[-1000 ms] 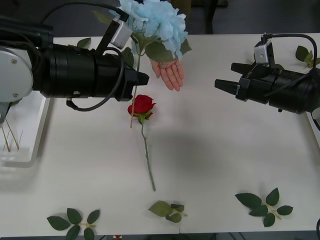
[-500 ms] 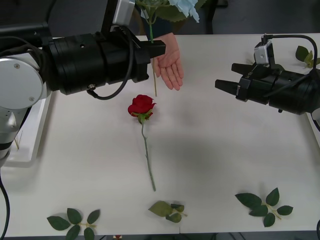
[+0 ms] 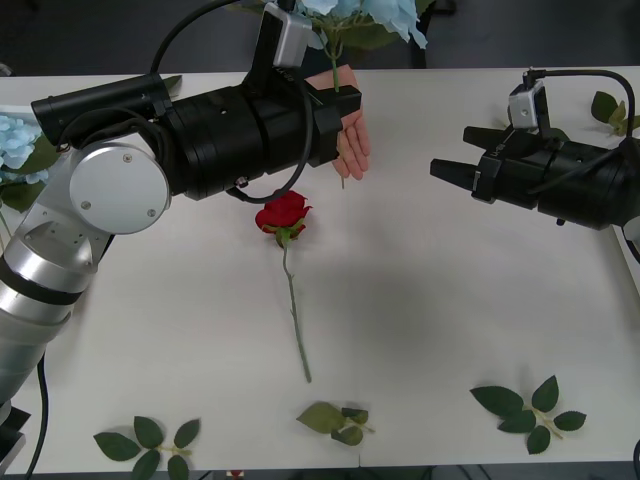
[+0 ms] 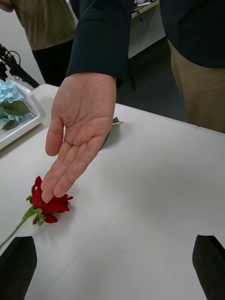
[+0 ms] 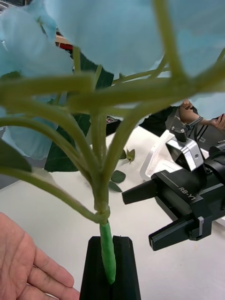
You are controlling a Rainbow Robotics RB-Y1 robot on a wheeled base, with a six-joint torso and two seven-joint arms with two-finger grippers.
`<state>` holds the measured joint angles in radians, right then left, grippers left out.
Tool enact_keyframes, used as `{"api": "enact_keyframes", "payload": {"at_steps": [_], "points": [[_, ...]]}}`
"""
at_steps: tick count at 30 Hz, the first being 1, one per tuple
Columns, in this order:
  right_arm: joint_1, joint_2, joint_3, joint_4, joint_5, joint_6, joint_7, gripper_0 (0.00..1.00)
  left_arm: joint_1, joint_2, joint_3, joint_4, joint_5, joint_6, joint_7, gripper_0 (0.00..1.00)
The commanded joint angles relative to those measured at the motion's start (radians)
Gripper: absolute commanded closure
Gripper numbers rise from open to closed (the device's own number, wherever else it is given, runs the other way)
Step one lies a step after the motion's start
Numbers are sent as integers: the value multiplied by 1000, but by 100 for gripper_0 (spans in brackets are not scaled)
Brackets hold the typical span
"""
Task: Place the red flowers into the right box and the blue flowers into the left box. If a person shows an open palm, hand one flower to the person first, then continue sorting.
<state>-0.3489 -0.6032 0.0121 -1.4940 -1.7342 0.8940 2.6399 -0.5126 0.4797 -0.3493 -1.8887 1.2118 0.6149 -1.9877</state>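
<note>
Front view: your left gripper (image 3: pixel 338 108) is clamped on the green stem of a blue flower (image 3: pixel 365 14), held upright over the far side of the table (image 3: pixel 430 300), stem tip hanging just below the black fingers. Take the open palm (image 3: pixel 352 143) as your landmark: it lies flat, palm up, fingers stretched toward the robot, and the left gripper sits directly beside and partly in front of it, stem end just over the fingertips. Whether stem and skin touch, you cannot tell. In the left wrist view the two black fingers (image 5: pixel 124 267) close tight around the stem (image 5: pixel 107 251), branching stalks and pale blue petals fan out above, and the hand (image 5: pixel 28 269) shows just beside the grip. A red flower (image 3: pixel 284 213) lies on the table just on the robot's side of the palm, bloom toward the palm, stem running back toward the robot. In the right wrist view the palm (image 4: pixel 79 136) hovers over the rose (image 4: pixel 47 201), fingertips just above the bloom, dark navy sleeve (image 4: pixel 101 37) behind. Your right gripper (image 3: pixel 440 170) hangs well to the right of the palm, jaws parted, holding nothing. More blue blooms (image 3: pixel 18 135) lie far to the left of the palm at the table edge; in the right wrist view they rest in the white left box (image 4: pixel 23 126). Loose leaf sprigs (image 3: pixel 525 408) lie near the table's front edge, well apart from the palm.
</note>
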Motion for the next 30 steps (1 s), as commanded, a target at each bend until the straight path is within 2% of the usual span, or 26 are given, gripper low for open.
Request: {"api": "enact_keyframes", "payload": {"at_steps": [1, 30], "points": [[11, 23, 6, -12, 5, -10, 29, 3, -44, -15, -5, -3, 2, -17, -5, 100], [11, 25, 6, -12, 5, -12, 31, 3, -43, -6, -5, -1, 29, -15, -6, 100]]}}
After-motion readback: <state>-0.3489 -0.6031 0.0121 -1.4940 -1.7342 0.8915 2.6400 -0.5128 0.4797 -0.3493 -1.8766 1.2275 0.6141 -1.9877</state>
